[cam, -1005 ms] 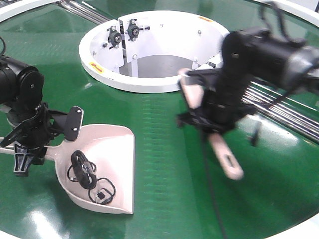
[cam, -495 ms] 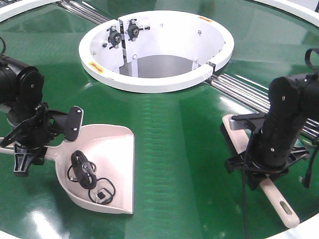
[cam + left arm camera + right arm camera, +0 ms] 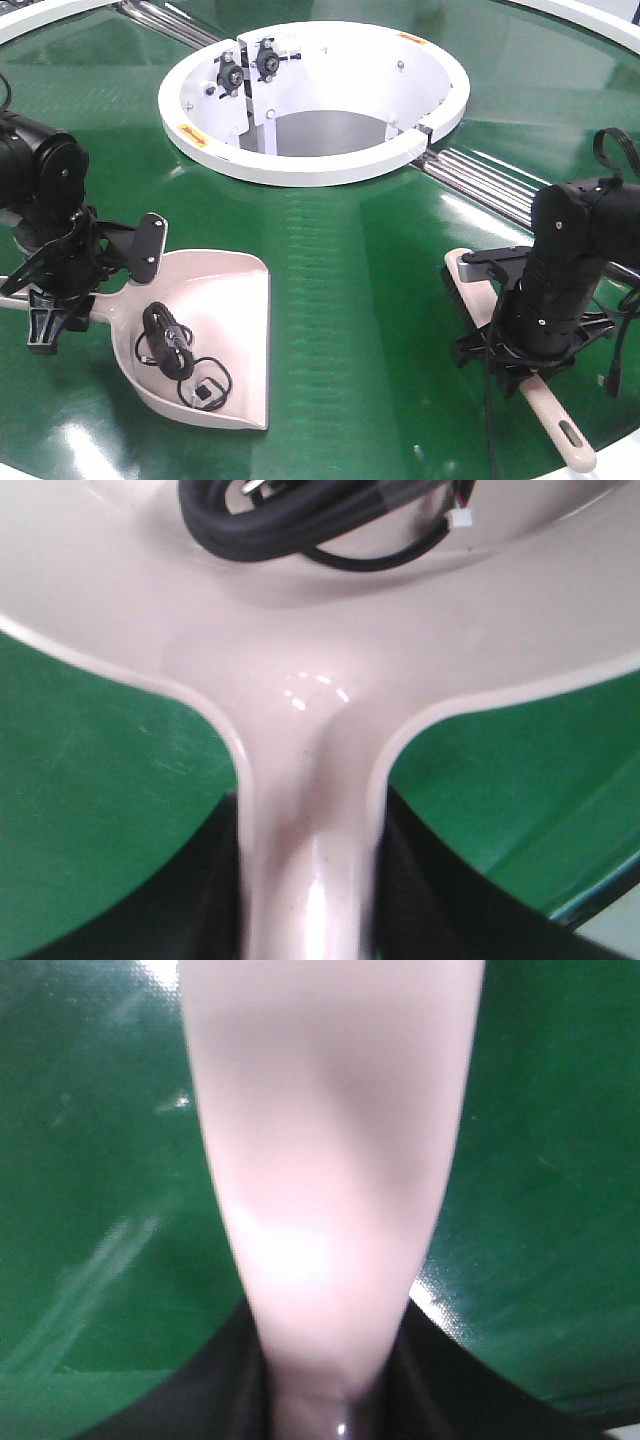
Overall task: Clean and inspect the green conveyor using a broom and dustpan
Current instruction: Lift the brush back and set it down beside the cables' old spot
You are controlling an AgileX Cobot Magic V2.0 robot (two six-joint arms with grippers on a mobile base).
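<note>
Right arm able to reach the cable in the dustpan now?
Likely not: the right gripper is shut on the broom. Otherwise only bare green conveyor lies between it and the cable in the dustpan.

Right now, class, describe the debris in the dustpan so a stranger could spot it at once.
Find the green conveyor with its white ring opening; at the front view's lower left lies the pale pink dustpan. Inside sits a coiled black cable, the only thin, dark, looped thing on that pale scoop.
</note>
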